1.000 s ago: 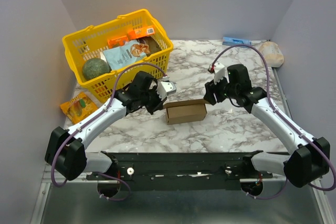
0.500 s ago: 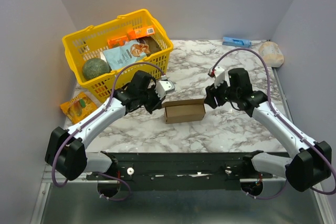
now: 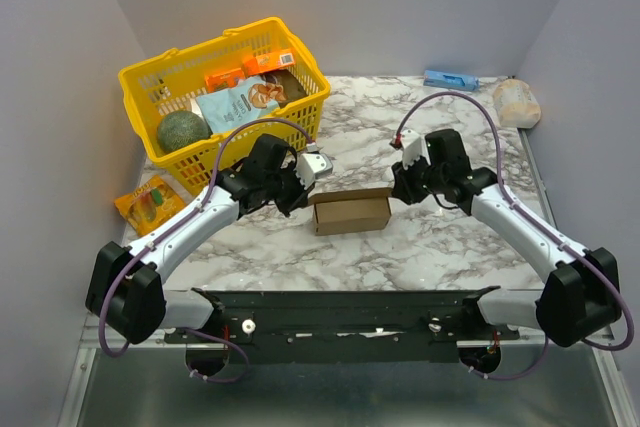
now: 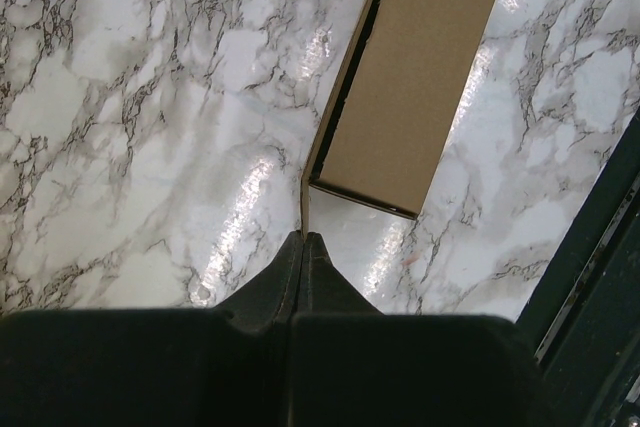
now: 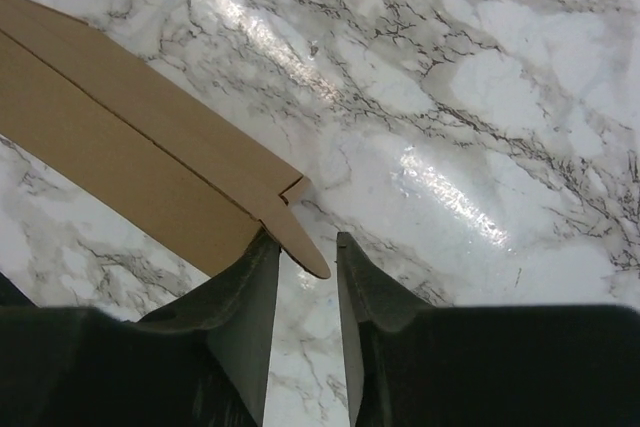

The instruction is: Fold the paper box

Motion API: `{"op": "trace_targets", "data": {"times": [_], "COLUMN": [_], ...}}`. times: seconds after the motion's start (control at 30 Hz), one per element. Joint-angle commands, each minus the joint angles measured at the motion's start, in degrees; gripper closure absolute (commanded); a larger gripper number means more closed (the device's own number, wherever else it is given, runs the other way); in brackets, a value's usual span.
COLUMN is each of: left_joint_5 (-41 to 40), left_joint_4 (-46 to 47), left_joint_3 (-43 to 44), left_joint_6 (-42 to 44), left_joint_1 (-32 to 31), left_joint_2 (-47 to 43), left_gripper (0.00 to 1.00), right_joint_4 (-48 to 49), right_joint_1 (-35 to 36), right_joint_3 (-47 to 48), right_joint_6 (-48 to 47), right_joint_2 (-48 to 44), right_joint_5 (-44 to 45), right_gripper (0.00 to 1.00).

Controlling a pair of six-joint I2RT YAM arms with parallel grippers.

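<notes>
Paper box (image 3: 352, 213): we see a small brown carton lying on its long side on the marble table (image 3: 440, 247), midway between the two arms, with its end flaps loose.
Left gripper (image 4: 303, 239): at the carton's left end. Our wrist view shows the fingers pressed together on the thin edge of a flap, which we see edge-on.
Right gripper (image 5: 305, 247): at the carton's right end, fingers a narrow gap apart. The flap's rounded tab lies between them (whether either finger touches it, we cannot tell).
Yellow basket (image 3: 310, 92): just behind the left arm and apart from the carton. It holds a green round thing (image 3: 182, 131), a pale blue pouch (image 3: 240, 102) and orange packets (image 3: 225, 77).
Printed packet (image 3: 150, 202): flat on the table, left of the basket and beside the left forearm.
Small blue box (image 3: 450, 78): at the far edge, well apart from the carton.
Pale bag (image 3: 517, 102): in the far right corner.
In the way: the left arm's purple cable (image 3: 250, 129) arcs across the basket's front wall.
</notes>
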Motion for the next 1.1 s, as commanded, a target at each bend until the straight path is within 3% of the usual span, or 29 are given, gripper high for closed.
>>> {"op": "trace_targets", "data": {"times": [0.0, 0.2, 0.47, 0.63, 0.8, 1.07], "left_joint_5": [-0.66, -2.86, -4.96, -7.78, -7.95, -9.01], "left_joint_4": [0.52, 2.19, 2.81, 2.80, 5.61, 12.20], "left_joint_3": [-0.24, 0.90, 3.27, 5.47, 5.12, 0.99], "left_joint_6": [-0.35, -4.47, -9.40, -12.92, -21.78, -32.25], "left_joint_1": [0.41, 0.41, 0.32, 0.23, 0.15, -0.47], "left_joint_2": [0.27, 1.42, 3.70, 3.35, 2.38, 1.07], "left_gripper": [1.00, 1.00, 1.00, 1.00, 1.00, 1.00], "right_joint_4": [-3.27, -4.35, -0.74, 0.23, 3.91, 6.21], "right_joint_1": [0.02, 1.42, 5.29, 10.21, 14.60, 15.31], "right_joint_3": [3.20, 4.79, 2.51, 2.07, 0.58, -0.66], "right_joint_6": [0.65, 1.97, 6.36, 10.57, 16.11, 21.92], "right_joint_2": [2.89, 4.31, -1.40, -2.02, -2.55, -2.73], "right_joint_5": [-0.82, -1.09, 2.51, 9.09, 19.01, 24.75], "right_gripper": [0.72, 0.92, 0.98, 0.99, 0.99, 0.99]}}
